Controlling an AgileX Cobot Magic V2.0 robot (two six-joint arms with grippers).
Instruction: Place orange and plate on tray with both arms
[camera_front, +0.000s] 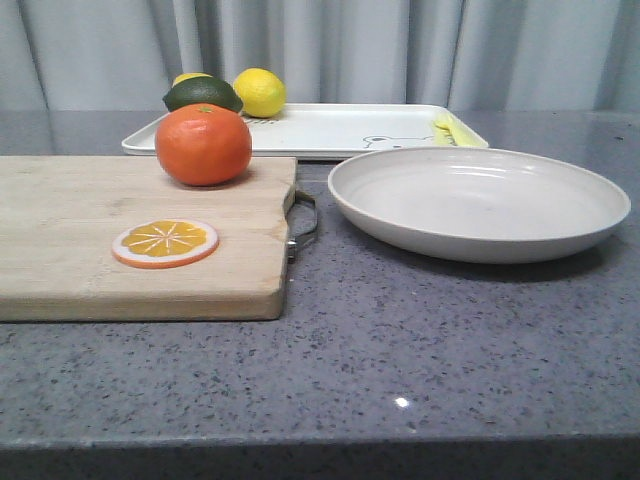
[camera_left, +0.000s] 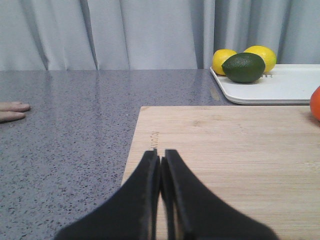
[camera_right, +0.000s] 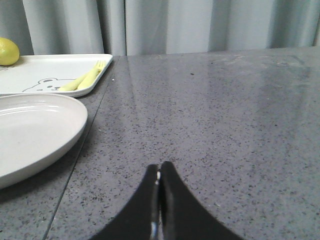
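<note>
A small mark is burned into the wooden cutting board (camera_left: 225, 160) near its edge, too blurred to read; no other writing shows. The tray (camera_front: 330, 130), at twelve o'clock on the grey desk (camera_front: 400, 350), carries a bear drawing, a lemon (camera_front: 260, 92), a dark green fruit (camera_front: 203, 94), a second yellow fruit (camera_left: 223, 61) behind it, and yellow utensils (camera_right: 82, 80). The plate (camera_front: 480, 205) holds nothing and sits at three o'clock, just before the tray. The orange (camera_front: 203, 144) rests on the board at ten o'clock, an orange slice (camera_front: 165, 243) nearer. The left gripper (camera_left: 161, 162) hangs over the board, closed and holding nothing; the right gripper (camera_right: 159, 172), likewise closed with nothing in it, hangs over bare desk beside the plate.
</note>
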